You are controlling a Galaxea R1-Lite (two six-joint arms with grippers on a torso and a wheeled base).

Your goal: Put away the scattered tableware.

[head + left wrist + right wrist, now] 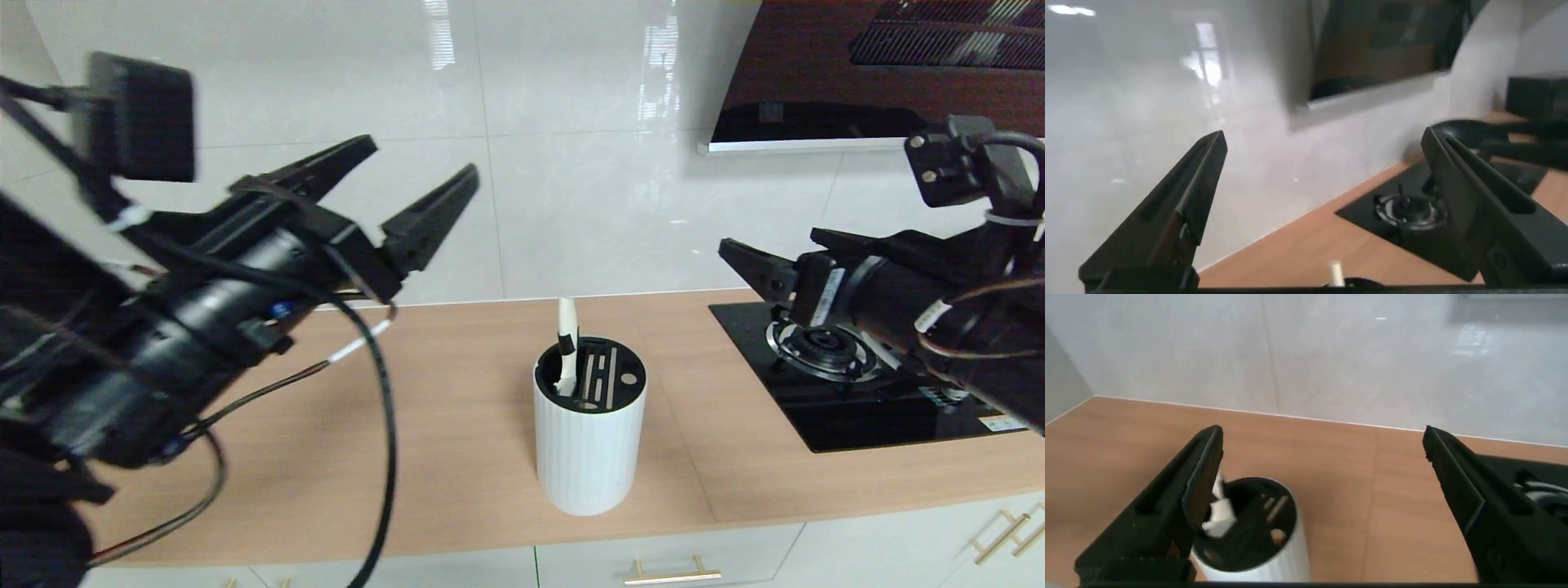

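utensil upright in ribbed holder

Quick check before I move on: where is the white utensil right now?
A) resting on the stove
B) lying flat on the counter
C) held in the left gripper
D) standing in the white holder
D: the white utensil stands upright in a slot of the white holder, while the left gripper and right gripper are both open and hold nothing.
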